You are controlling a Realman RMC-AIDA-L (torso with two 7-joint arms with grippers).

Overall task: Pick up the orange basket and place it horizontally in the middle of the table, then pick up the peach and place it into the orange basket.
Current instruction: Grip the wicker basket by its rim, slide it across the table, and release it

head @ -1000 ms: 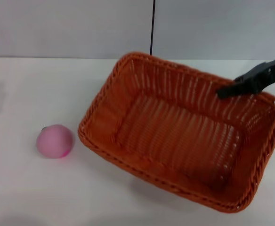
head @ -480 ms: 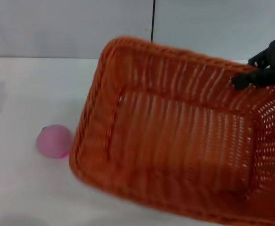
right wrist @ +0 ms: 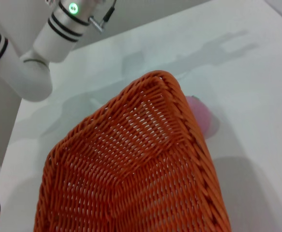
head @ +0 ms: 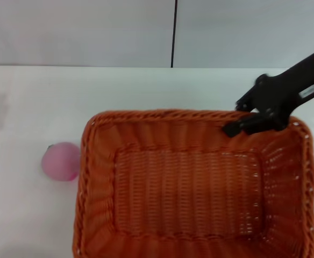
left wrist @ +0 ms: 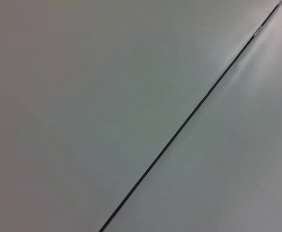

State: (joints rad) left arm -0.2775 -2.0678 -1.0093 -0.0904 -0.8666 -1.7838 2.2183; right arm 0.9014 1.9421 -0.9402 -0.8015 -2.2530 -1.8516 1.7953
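Observation:
The orange basket [head: 189, 188] is held up over the white table with its long side across, filling the near middle and right of the head view, open side up and empty. My right gripper [head: 236, 118] reaches in from the far right and is shut on the basket's far rim near its right corner. The pink peach [head: 62, 160] rests on the table just left of the basket's left rim. In the right wrist view the basket [right wrist: 131, 159] fills the lower middle of the picture, and the peach [right wrist: 202, 114] peeks out behind its rim. My left gripper is out of view.
A grey wall with a dark vertical seam [head: 174, 32] stands behind the table. My left arm's white links [right wrist: 35, 48] show beyond the table's edge in the right wrist view. The left wrist view shows only the wall and seam [left wrist: 179, 130].
The basket has swung from a diagonal tilt to hang square over the table, its left rim now close to the peach. My right gripper has moved left and up with it.

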